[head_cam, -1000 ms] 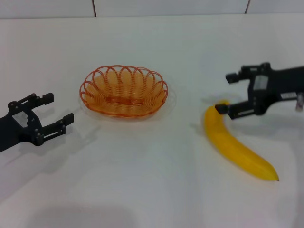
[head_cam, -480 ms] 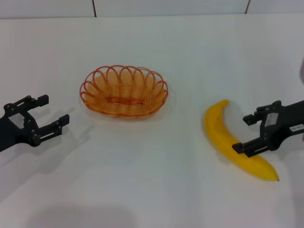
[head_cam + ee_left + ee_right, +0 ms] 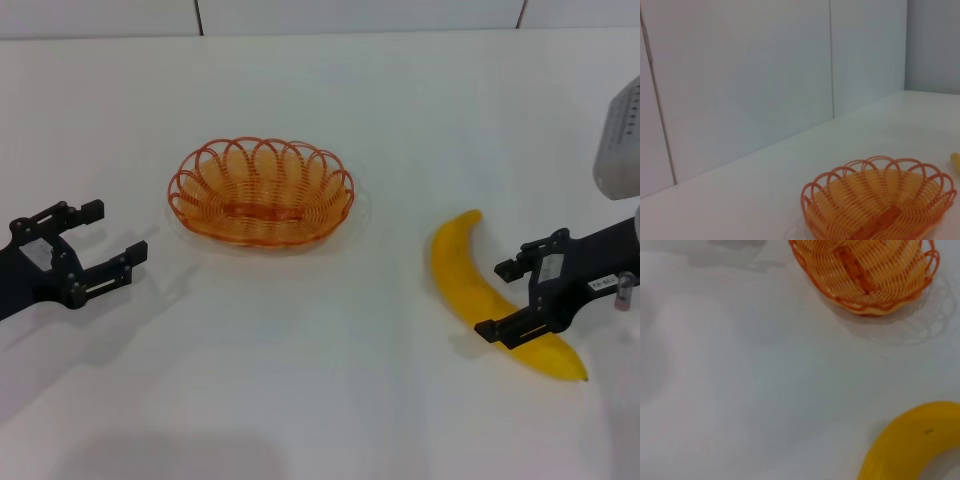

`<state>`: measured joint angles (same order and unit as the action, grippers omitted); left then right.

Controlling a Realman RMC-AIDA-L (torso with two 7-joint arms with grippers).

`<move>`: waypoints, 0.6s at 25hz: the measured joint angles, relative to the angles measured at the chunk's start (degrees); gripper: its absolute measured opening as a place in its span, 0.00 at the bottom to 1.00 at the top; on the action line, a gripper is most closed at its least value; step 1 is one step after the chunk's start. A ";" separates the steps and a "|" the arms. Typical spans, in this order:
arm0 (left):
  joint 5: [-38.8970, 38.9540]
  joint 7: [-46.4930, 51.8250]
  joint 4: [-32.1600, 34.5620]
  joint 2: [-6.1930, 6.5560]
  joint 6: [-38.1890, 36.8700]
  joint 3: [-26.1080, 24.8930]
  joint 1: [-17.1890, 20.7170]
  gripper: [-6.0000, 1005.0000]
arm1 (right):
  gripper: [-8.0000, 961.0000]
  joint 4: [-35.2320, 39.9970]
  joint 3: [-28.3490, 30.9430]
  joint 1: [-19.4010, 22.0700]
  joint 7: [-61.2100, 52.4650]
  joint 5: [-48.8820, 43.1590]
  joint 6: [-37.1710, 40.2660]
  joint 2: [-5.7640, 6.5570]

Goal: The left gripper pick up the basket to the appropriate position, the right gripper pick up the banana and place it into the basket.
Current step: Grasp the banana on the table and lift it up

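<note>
on the robot's left side of the white table (image 3: 330,400), the left gripper (image 3: 95,245) hovers low with its two fingers spread wide and nothing between them, its opening facing the basket (image 3: 261,192), which lies to its right and a little farther from the robot, near but clearly apart. the basket sits flat on the table with its long axis running left to right, so the end rim nearest that gripper is the natural place for it to take hold; the left arm is plainly the nearer one to it. it is a shallow oval of orange looped wire with a scalloped rim, and it is empty. the left wrist view shows the same basket (image 3: 879,201) low in its field, with nothing in it. further right, well apart from the basket, the banana (image 3: 490,297) lies flat, its long axis slanting from the stem end, farther from the robot, down to the tip nearer the robot and more to the right. it is bright yellow, smooth and gently curved. the right gripper (image 3: 505,299) is over the banana's lower half, its fingers open and straddling the fruit across its width, not yet closed on it, so a grasp looks close.
</note>
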<state>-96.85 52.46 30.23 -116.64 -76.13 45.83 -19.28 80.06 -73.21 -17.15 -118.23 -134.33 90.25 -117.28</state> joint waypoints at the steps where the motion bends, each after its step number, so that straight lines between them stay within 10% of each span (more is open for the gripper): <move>1: 0.00 0.00 0.00 0.01 -0.01 0.02 -0.02 0.79 | 0.92 -0.50 -0.04 -0.26 0.01 -0.04 -0.10 0.02; 15: 0.00 0.00 0.00 0.02 -0.33 0.32 -0.46 0.79 | 0.92 -9.11 -0.18 -4.73 -0.32 -2.56 -3.75 0.23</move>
<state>-96.85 52.47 30.23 -116.63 -76.46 46.14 -19.74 70.95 -73.39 -21.88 -118.55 -136.88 86.50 -117.05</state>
